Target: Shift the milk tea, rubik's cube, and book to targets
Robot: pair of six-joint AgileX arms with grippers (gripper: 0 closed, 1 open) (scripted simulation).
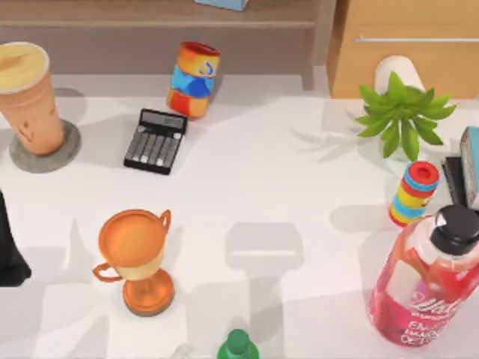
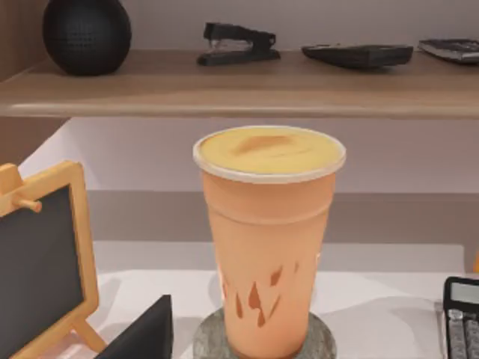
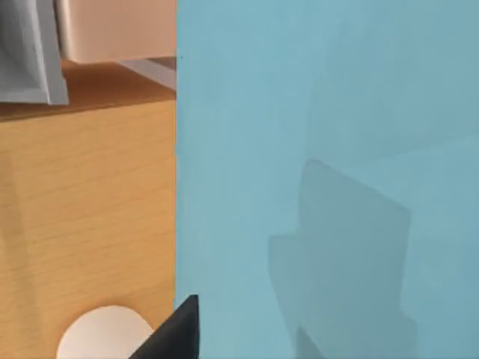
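The middle of the table lies open between the calculator and the plant. The trophy and striped can crowd the left, near the milk tea on its grey disc. The pink bottle and ring stack block the right edge.

pink bottle, white script label, unreadable
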